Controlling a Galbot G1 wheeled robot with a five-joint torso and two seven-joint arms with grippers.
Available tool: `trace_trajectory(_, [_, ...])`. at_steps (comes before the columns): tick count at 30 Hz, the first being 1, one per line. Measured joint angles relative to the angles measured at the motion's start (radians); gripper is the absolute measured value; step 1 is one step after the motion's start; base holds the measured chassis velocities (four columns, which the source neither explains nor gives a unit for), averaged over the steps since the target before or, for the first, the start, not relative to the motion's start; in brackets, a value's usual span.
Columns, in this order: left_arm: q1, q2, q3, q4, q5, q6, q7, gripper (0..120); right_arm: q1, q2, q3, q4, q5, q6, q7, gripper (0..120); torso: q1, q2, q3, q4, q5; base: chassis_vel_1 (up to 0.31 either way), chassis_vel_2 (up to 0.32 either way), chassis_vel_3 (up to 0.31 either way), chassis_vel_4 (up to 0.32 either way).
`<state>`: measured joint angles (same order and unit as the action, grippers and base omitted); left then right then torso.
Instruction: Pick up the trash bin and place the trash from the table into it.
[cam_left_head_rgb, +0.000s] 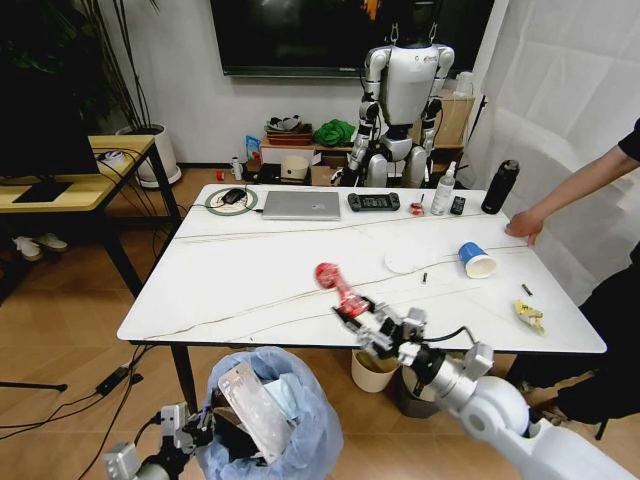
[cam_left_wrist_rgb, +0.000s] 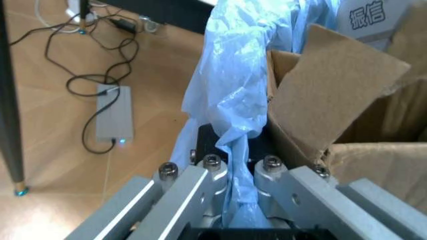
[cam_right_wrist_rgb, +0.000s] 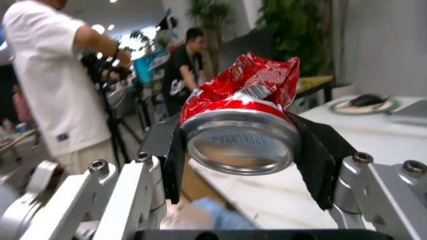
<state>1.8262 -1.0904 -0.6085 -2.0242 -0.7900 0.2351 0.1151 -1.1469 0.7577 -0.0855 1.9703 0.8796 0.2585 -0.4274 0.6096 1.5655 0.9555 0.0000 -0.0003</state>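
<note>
My right gripper (cam_left_head_rgb: 352, 307) is shut on a crushed red can (cam_left_head_rgb: 335, 284), held above the near edge of the white marble-look table (cam_left_head_rgb: 250, 280); the can (cam_right_wrist_rgb: 241, 120) sits clamped between the black pads (cam_right_wrist_rgb: 319, 155). Below the table's front, my left gripper (cam_left_head_rgb: 205, 425) is shut on the rim of the trash bin (cam_left_head_rgb: 300, 430), pinching its light-blue bag (cam_left_wrist_rgb: 230, 105). Torn brown cardboard (cam_left_wrist_rgb: 333, 95) and a flat wrapper (cam_left_head_rgb: 255, 410) lie inside the bin. On the table remain a blue paper cup (cam_left_head_rgb: 475, 258), white paper (cam_left_head_rgb: 415, 257) and a yellow wrapper (cam_left_head_rgb: 528, 315).
A silver laptop (cam_left_head_rgb: 301, 204), a controller (cam_left_head_rgb: 373, 201), a spray bottle (cam_left_head_rgb: 443, 190) and a black bottle (cam_left_head_rgb: 499, 186) line the far edge. A person's hand (cam_left_head_rgb: 524, 226) rests on the right side. A cream bucket (cam_left_head_rgb: 373, 372) stands under the table. A wooden desk (cam_left_head_rgb: 70, 185) stands at left.
</note>
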Motion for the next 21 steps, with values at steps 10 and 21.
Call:
trace_trajectory(10, [-0.07,0.033,0.018,0.025,-0.044,0.011,-0.001,0,0.084,0.002,-0.186,-0.058,-0.065,0.023,-0.021,48,0.0,0.0,0.0,-0.0001,-0.0001,0.0,0.0,0.0,0.0])
trace_trajectory(21, [-0.072,0.015,0.012,0.015,-0.053,0.022,-0.006,0,0.2,0.047,-0.337,-0.102,-0.084,0.036,-0.006,48,0.0,0.0,0.0,0.0,0.0003,0.0,0.0,0.0,0.0])
